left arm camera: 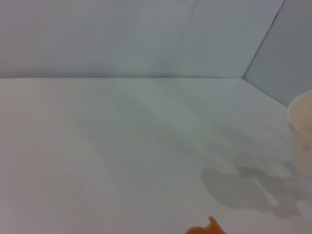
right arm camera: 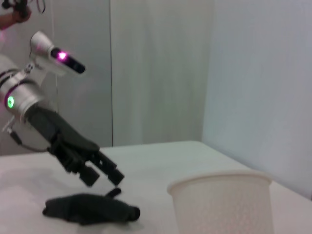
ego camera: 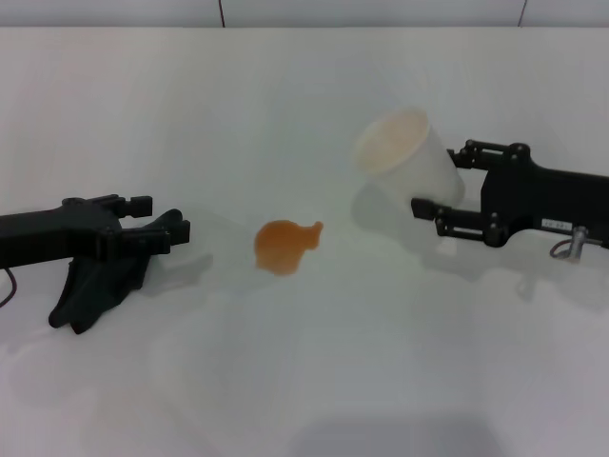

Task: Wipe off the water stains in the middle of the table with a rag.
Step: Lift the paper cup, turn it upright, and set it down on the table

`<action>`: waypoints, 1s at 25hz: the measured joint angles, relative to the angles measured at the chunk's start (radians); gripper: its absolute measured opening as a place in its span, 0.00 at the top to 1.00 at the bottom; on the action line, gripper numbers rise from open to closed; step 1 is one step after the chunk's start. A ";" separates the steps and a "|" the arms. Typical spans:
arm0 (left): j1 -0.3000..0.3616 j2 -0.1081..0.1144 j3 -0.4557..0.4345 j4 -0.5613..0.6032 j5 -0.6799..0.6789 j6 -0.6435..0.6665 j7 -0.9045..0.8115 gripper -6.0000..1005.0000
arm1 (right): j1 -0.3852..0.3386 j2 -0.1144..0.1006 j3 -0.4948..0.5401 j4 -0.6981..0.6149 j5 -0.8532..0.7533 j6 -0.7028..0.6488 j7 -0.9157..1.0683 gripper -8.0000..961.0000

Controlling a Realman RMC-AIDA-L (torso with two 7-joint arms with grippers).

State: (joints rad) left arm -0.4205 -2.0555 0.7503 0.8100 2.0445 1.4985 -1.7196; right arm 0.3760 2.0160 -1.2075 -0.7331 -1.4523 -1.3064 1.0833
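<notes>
Head view, taken from left to right, shows one broad, plain white table (ego camera: pixel 304 400) with three things on or over it. At the left, the black left gripper (ego camera: pixel 181 231) reaches toward the middle, its fingers spread apart. Under its near side lies one black soft cloth rag (ego camera: pixel 95 286), long axis running from the near left up toward the fingertips; the fingers do not pinch it. In the right wrist view the rag (right arm camera: pixel 90 208) lies flat below the left gripper (right arm camera: pixel 105 178). Just right of the gripper, at mid-table, sits one small orange translucent water stain (ego camera: pixel 284 245), its little lobe pointing right and slightly far. Farther right, the black right gripper (ego camera: pixel 440 186) has its fingers clamped on one white paper cup (ego camera: pixel 409 157), tilted with its mouth facing left and far, raised above its shadow.
</notes>
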 joint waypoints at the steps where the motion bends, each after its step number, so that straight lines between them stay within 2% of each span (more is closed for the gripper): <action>1: 0.000 0.000 0.000 0.000 0.000 0.000 0.000 0.11 | 0.000 0.001 -0.009 0.006 0.001 0.011 -0.012 0.30; 10: 0.000 0.000 -0.002 0.000 0.000 0.000 0.000 0.12 | 0.037 0.002 -0.042 0.092 0.004 0.110 -0.017 0.30; 25: -0.001 0.002 -0.002 0.000 0.000 -0.011 0.000 0.12 | 0.039 0.004 -0.087 0.132 0.005 0.209 -0.026 0.30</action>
State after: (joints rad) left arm -0.4219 -2.0539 0.7486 0.8103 2.0448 1.4879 -1.7196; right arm 0.4153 2.0203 -1.2948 -0.6009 -1.4475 -1.0977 1.0576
